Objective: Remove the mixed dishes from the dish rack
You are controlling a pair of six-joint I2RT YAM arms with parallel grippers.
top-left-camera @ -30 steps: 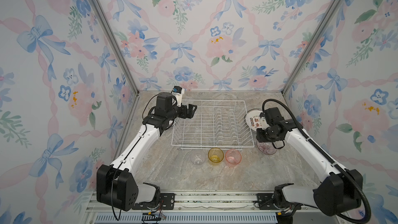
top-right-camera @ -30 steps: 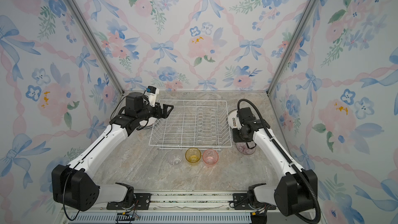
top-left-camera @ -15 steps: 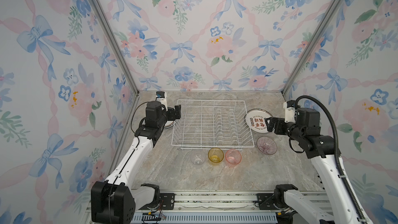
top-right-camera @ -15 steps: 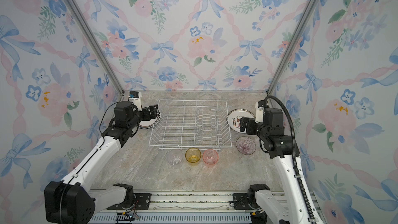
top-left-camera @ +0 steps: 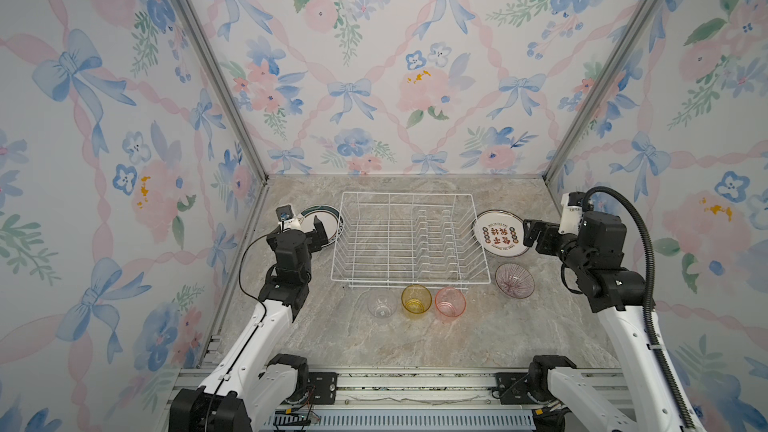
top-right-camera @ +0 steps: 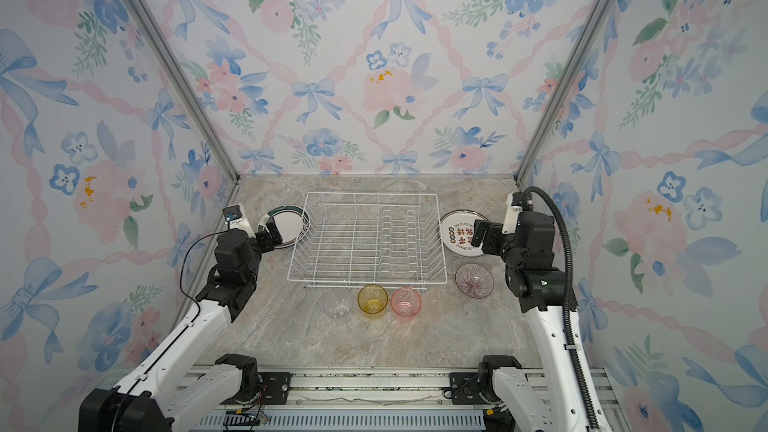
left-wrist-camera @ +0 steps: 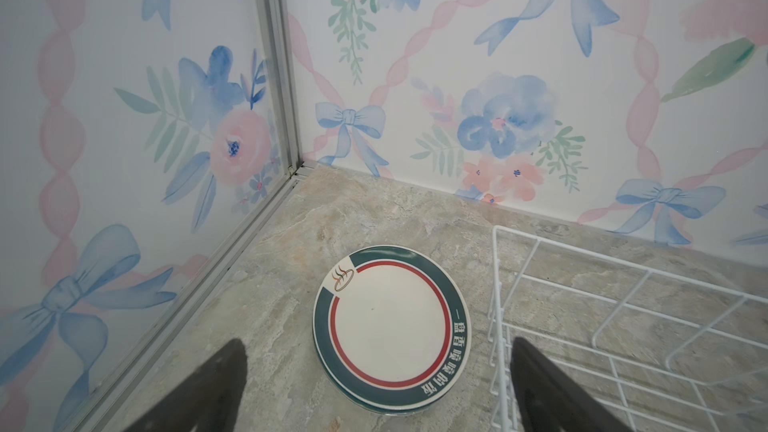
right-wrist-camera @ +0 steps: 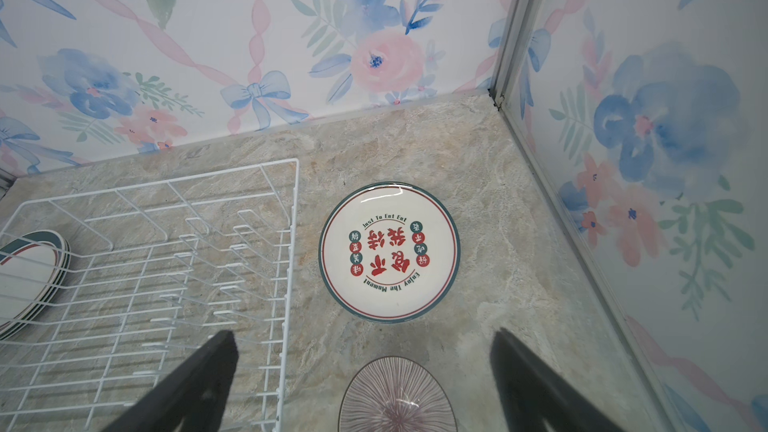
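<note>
The left gripper (left-wrist-camera: pixel 376 344) hangs with its jaws spread wide and nothing between them, above the narrow strip of marble tabletop (top-left-camera: pixel 415 338) between the left wall panel (left-wrist-camera: pixel 124 118) and the dish rack (top-left-camera: pixel 407 194). One finger is close to the rack's flared side wires, and the corner post (left-wrist-camera: pixel 278 76) closes the strip at the back. The stack of green-rimmed plates (left-wrist-camera: pixel 390 326) lies flat on the tabletop just beyond the fingertips, centred between them and just beside the rack. The right gripper (right-wrist-camera: pixel 362 334) is likewise spread and holds nothing, raised over the matching strip between the rack and the right wall panel (right-wrist-camera: pixel 665 118). In its wrist view one finger shows in front of the rack's side wires and the other toward the wall. The ribbed purplish bowl (right-wrist-camera: pixel 397 396) sits upright on the tabletop between the fingers. The red-lettered plate (right-wrist-camera: pixel 388 251) lies flat farther out, apart from the bowl and near the rack's side. In both top views the clear tumbler (top-left-camera: pixel 381 305), yellow tumbler (top-left-camera: pixel 415 299) and pink tumbler (top-left-camera: pixel 450 302) stand mouth-up in a row just before the rack's front rim, well apart from both grippers. Open tabletop runs from them to the front edge.
</note>
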